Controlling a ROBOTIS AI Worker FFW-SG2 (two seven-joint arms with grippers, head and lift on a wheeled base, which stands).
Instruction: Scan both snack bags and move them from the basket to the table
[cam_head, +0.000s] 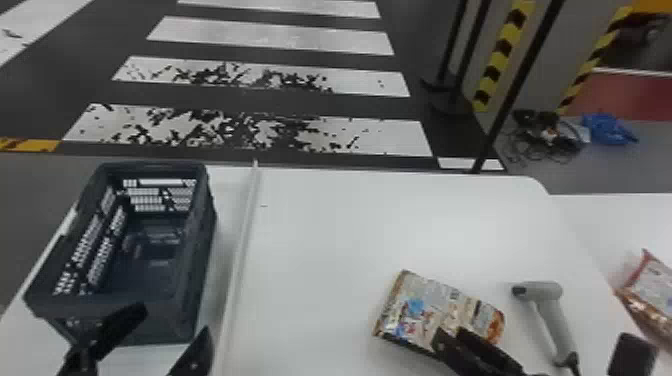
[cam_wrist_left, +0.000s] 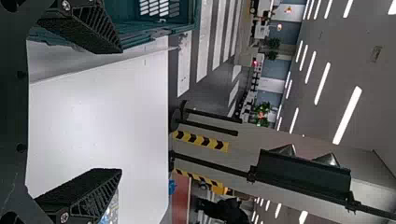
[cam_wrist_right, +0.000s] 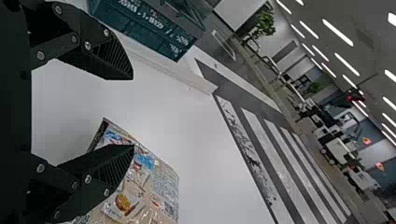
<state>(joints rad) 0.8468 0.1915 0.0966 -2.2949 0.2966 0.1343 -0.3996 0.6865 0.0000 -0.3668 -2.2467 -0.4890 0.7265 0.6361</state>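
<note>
The left claw (cam_head: 172, 322) is released, its fingers spread apart at the near end of the dark basket (cam_head: 175, 315). The basket stands upright on a white surface at the left, beside a long pale ridge (cam_head: 242, 240).

The right claw (cam_head: 537, 340) is about half open, its fingers closing. One finger overlaps the near side of the beige snack bag (cam_head: 425, 305); whether they touch, I cannot tell. That bag lies flat on the white tabletop (cam_head: 320, 250), right of the ridge and well apart from the basket.

A grey scanner (cam_head: 547, 295) lies between the beige snack bag and a red-and-brown snack bag (cam_head: 652, 290), with a dark cord (cam_head: 572, 362) at its handle. The red-and-brown bag is partly cut off at the head view's right edge.
</note>
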